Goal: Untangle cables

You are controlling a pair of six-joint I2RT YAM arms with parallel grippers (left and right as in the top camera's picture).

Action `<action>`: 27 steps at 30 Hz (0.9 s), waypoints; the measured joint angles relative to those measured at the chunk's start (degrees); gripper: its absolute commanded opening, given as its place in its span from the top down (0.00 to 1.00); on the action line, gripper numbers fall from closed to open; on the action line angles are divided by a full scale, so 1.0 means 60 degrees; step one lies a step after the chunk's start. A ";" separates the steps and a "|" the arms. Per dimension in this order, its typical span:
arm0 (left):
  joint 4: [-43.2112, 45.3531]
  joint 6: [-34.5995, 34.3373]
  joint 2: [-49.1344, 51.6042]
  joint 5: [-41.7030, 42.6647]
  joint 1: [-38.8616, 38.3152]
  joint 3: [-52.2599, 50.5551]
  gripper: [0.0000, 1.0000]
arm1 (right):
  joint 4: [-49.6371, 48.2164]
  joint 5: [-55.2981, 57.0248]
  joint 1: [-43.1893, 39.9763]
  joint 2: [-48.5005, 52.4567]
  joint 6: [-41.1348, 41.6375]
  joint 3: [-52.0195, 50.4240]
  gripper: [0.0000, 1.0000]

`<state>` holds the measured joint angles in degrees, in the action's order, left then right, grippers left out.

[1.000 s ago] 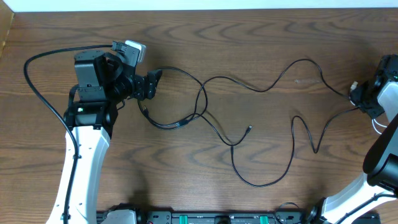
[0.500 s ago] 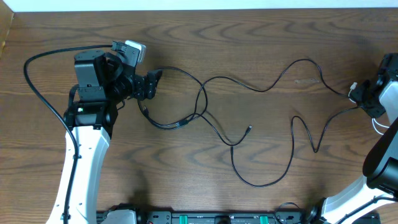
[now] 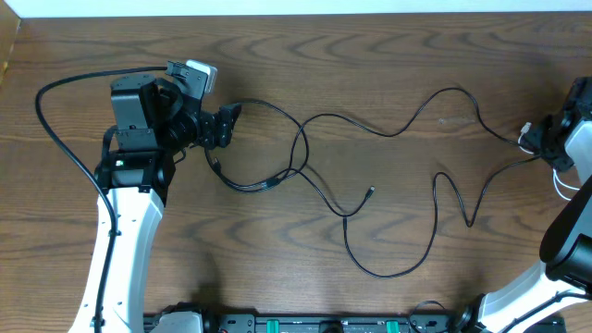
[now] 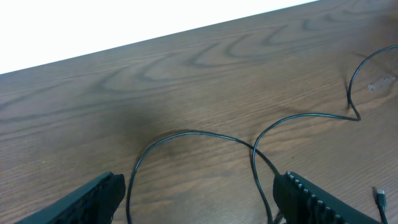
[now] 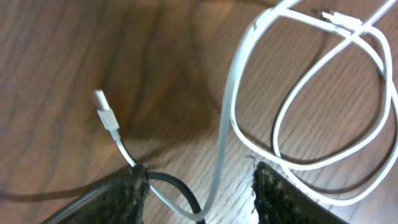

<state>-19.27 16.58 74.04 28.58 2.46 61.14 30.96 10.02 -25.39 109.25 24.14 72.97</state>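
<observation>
Thin black cables (image 3: 388, 129) cross and loop over the middle of the wooden table (image 3: 370, 55), with one small plug end (image 3: 370, 191) lying free. My left gripper (image 3: 228, 126) is open above the left end of the tangle. In the left wrist view its open jaws (image 4: 199, 202) straddle a black cable loop (image 4: 186, 133) on the table. My right gripper (image 3: 538, 141) is at the right edge. In the right wrist view its fingers (image 5: 199, 196) stand apart, with the white cable (image 5: 227, 118) and a black cable (image 5: 180, 186) passing between them. The white plug (image 5: 106, 112) sticks up beside the left finger.
Loops of the white cable (image 5: 323, 93) lie on the wood behind the right gripper. A thick black arm wire (image 3: 55, 129) arcs around the left arm. The table's far edge (image 3: 296, 16) meets a white surface.
My right gripper has shifted slightly to the right. The left arm and the black cables in the middle have not moved.
</observation>
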 measured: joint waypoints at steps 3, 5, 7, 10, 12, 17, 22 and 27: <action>-0.0004 0.0000 0.0000 0.0000 0.0000 0.0000 0.19 | -0.0087 0.0055 0.0000 0.0000 -0.0131 0.0004 0.80; -0.0004 0.0000 0.0000 0.0000 0.0000 0.0000 0.19 | -0.0149 0.0087 0.0000 0.0000 -0.0149 0.0004 0.87; -0.0004 0.0000 0.0000 0.0000 0.0000 0.0000 0.19 | -0.0211 0.0113 0.0000 0.0000 -0.0186 0.0004 0.99; -0.0004 0.0000 0.0000 0.0000 0.0000 0.0000 0.19 | -0.0219 0.0164 0.0000 -0.0004 -0.0178 0.0007 0.99; -0.0004 0.0000 0.0000 0.0000 0.0000 0.0000 0.19 | -0.0142 0.0164 0.0000 -0.0004 -0.0168 0.0007 0.99; -0.0004 0.0000 0.0000 0.0000 0.0000 0.0000 0.19 | 0.0153 -0.0073 -0.0055 -0.0204 -0.0113 0.0007 0.99; -0.0007 0.0000 0.0000 0.0000 0.0000 0.0000 0.19 | 0.0295 -0.0433 -0.0127 -0.1206 -0.0124 0.0007 0.99; -0.0007 0.0000 0.0000 0.0000 0.0000 0.0000 0.19 | 0.0157 -0.0142 -0.0178 -0.2874 -0.0237 0.0015 0.99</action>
<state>-19.31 16.58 74.04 28.58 2.46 61.14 31.90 9.17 -26.46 92.01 22.72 73.06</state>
